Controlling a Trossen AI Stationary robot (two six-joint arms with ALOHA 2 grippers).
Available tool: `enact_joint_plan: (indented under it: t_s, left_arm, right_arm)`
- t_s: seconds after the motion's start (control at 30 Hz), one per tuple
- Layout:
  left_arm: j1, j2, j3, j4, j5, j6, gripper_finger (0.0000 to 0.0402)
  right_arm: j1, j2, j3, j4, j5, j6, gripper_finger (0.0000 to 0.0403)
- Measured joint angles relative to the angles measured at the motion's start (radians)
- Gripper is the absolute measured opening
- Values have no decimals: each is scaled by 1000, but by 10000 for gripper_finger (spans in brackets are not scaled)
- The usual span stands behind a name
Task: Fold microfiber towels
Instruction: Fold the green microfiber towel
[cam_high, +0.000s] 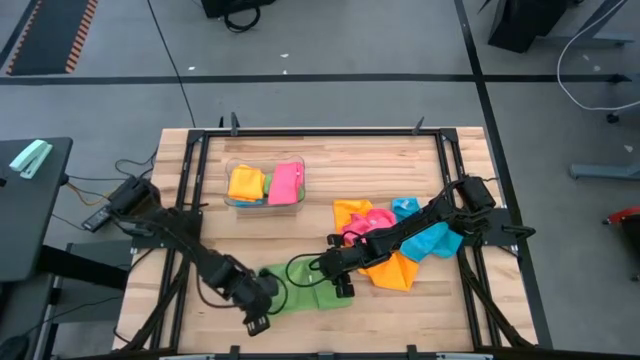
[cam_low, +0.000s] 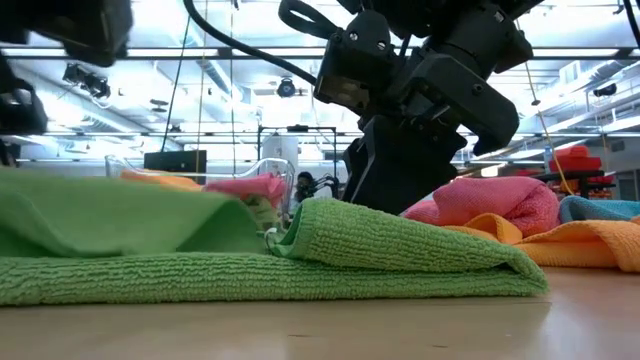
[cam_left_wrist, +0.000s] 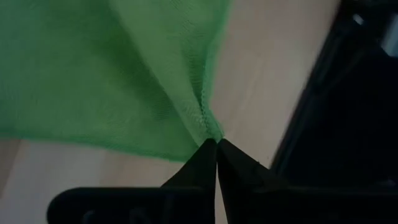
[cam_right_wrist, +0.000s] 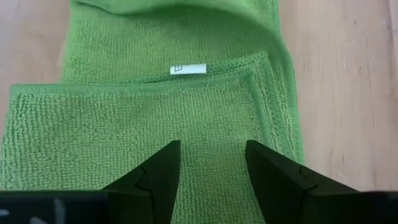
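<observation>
Nearest you, at the front edge of the table (cam_high: 420, 165), the green towel (cam_high: 312, 288) is mid-fold. Your left gripper (cam_high: 262, 296) is pinched tight on one corner of it, the cloth bunching right at the fingertips in the left wrist view. Your right gripper (cam_high: 340, 272) sits over the towel's other end with its fingers parted and nothing between them; the right wrist view shows it hovering above a folded-over layer with a small white label (cam_right_wrist: 188, 68) showing. In the low view the green towel already lies doubled, one flap over the other, so I'd judge this one partly folded but not finished or put away.

Just behind the right arm lies a loose heap still to do: an orange towel (cam_high: 385, 268), a pink towel (cam_high: 365, 222) and a blue towel (cam_high: 435, 238), all crumpled and overlapping.

Farther back, the clear bin (cam_high: 266, 185) holds what look like finished pieces: a yellow-orange one (cam_high: 246, 183) and a pink one (cam_high: 285, 184) side by side, with something green under them.

So roughly a few are done, one is in hand, and at least three are waiting.
</observation>
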Motion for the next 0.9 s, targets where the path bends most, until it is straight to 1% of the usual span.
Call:
enact_joint_plan:
  t_s: [0.17,0.27,0.43,0.6,0.77,0.9]
  left_arm:
    - [-50,0,0,-29,-98,-69,9]
    - [-70,0,0,-29,-136,-91,10]
    - [-88,38,-1,-32,-145,-120,24]
    - [-93,77,-1,-32,-144,-121,16]
    - [-92,79,-1,-77,-147,-122,9]
    - [-95,80,-1,-116,-148,-140,21]
  right_arm:
    - [0,0,0,0,0,-3,190]
    - [0,0,0,0,0,-8,190]
    - [0,0,0,-6,0,-9,190]
    - [0,0,0,-10,0,-9,190]
    - [0,0,0,-13,0,-9,190]
    - [0,0,0,-13,0,-9,190]
